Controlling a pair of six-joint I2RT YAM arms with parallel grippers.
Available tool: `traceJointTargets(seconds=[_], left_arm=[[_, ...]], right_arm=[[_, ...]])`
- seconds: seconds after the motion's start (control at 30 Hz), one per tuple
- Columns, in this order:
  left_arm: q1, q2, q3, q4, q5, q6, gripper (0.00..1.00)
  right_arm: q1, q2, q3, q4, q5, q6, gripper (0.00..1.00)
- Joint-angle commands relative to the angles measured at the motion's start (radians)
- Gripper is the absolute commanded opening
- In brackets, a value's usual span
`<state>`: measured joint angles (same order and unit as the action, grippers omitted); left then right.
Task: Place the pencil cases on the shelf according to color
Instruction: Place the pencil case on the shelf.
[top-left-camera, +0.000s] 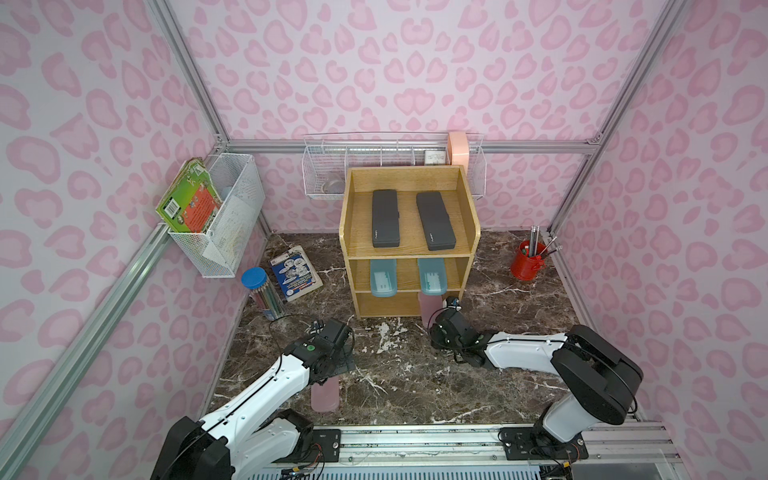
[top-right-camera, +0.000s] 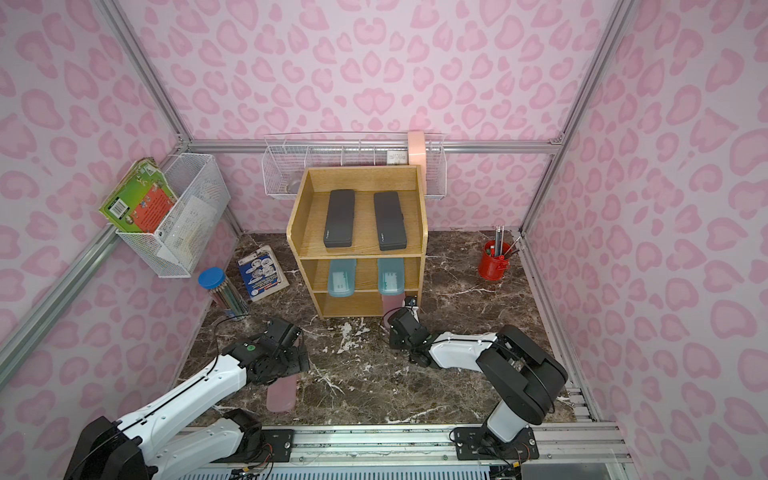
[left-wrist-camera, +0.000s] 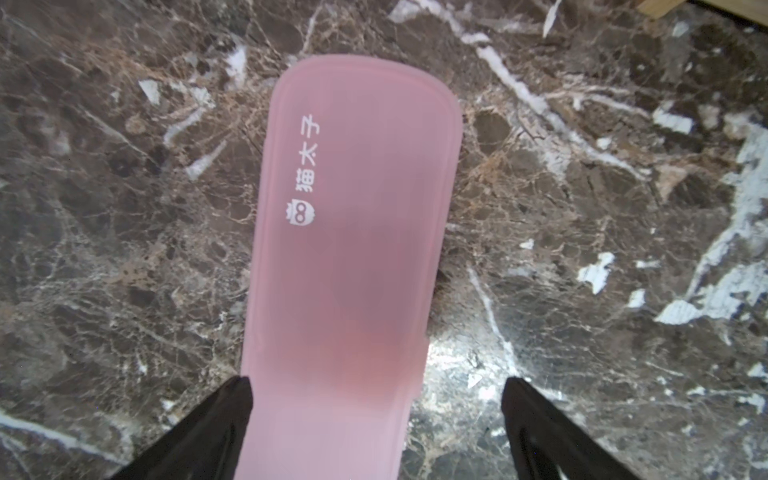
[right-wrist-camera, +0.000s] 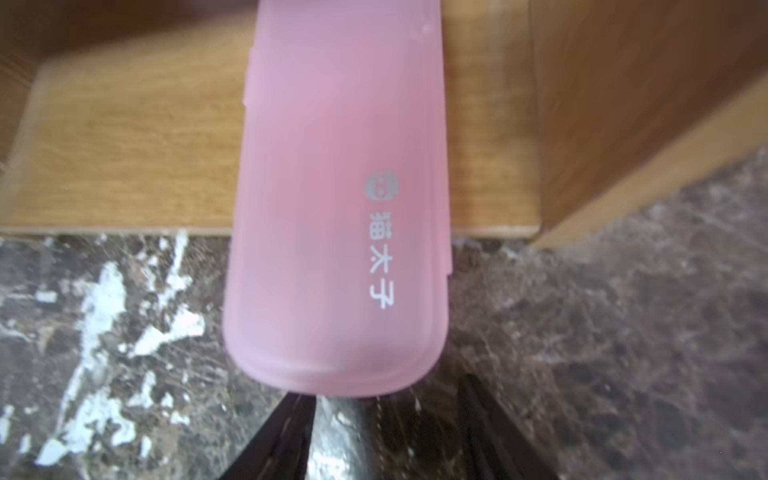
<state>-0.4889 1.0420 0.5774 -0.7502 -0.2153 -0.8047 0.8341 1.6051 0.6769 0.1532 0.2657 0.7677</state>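
The wooden shelf (top-left-camera: 468, 216) holds two black pencil cases (top-left-camera: 385, 218) (top-left-camera: 434, 220) on its top tier and two teal ones (top-left-camera: 383, 277) (top-left-camera: 432, 275) on the middle tier. A pink case (right-wrist-camera: 340, 208) lies half inside the bottom tier, its near end over the marble. My right gripper (right-wrist-camera: 386, 390) sits just behind that end, fingers narrowly apart with nothing between them. Another pink case (left-wrist-camera: 353, 232) lies flat on the table. My left gripper (left-wrist-camera: 376, 380) is open around its middle, one finger (left-wrist-camera: 232, 411) at its edge, the other clear of it.
A clear tube of coloured pencils (top-left-camera: 262, 293) and a booklet (top-left-camera: 296, 274) lie left of the shelf. A red cup with pens (top-left-camera: 528, 259) stands at the back right. White wire baskets (top-left-camera: 222, 216) (top-left-camera: 395, 166) hang on the walls.
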Motion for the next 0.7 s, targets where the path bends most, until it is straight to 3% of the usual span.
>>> traceJointTargets(seconds=[0.0, 0.2, 0.53, 0.67], left_arm=[[0.002, -0.002, 0.017, -0.052, 0.005, -0.013, 0.99], [0.003, 0.011, 0.027, -0.120, -0.027, -0.034, 0.99], [-0.002, 0.098, -0.028, -0.007, 0.059, -0.047, 0.98], [-0.098, 0.130, -0.012, 0.031, 0.104, -0.089, 0.96]], right_arm=[[0.000, -0.019, 0.004, 0.002, -0.017, -0.026, 0.58], [0.061, -0.123, -0.054, -0.057, 0.028, 0.005, 0.67], [0.295, -0.274, -0.149, -0.172, 0.171, 0.171, 0.80], [0.370, -0.304, -0.164, -0.231, 0.222, 0.228, 0.84]])
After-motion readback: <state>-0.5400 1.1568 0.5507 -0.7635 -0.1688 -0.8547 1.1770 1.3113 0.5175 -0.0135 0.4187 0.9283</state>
